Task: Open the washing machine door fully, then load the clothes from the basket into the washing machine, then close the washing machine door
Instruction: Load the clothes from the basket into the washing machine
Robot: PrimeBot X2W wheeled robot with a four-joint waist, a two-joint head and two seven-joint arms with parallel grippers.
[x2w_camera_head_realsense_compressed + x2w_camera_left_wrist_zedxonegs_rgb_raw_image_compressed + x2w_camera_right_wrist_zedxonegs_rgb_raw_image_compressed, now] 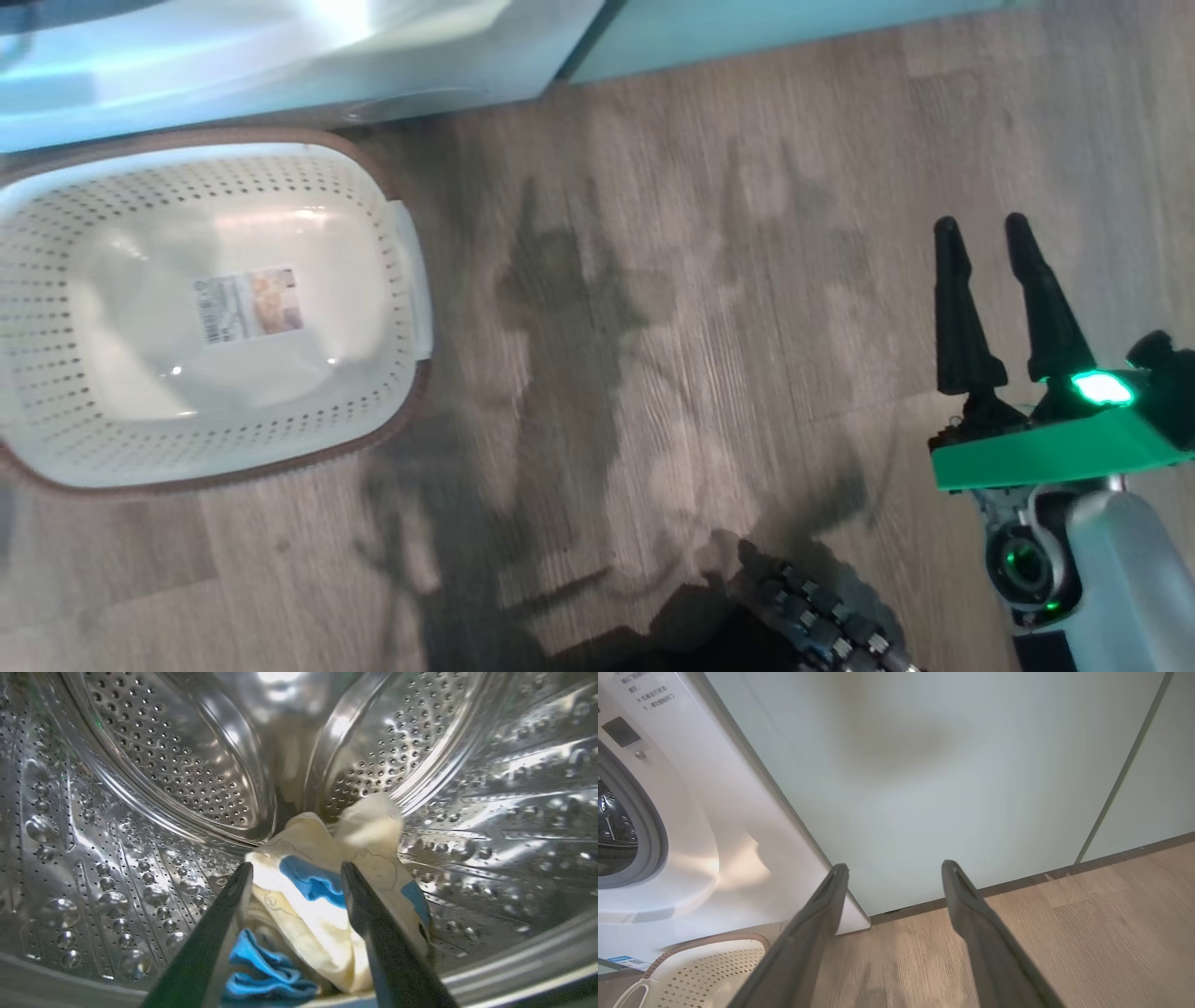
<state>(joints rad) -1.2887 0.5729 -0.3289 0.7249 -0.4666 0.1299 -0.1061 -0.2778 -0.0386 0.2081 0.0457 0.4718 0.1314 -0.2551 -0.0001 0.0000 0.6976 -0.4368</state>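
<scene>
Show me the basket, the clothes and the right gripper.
basket (385, 280): head view, on its perforated side wall.
clothes (308, 914): left wrist view, on a pale yellow fold.
right gripper (982, 222): head view, midway between its fingertips.

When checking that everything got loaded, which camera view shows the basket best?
The head view: the basket is seen from above, its floor bare except the label sticker. The right wrist view catches just one rim corner; the left wrist view looks into the drum.

lt: bright | glare: drum (163, 765) | shadows: floor (700, 280) (soft-edged) | blur: head view, slt.
</scene>
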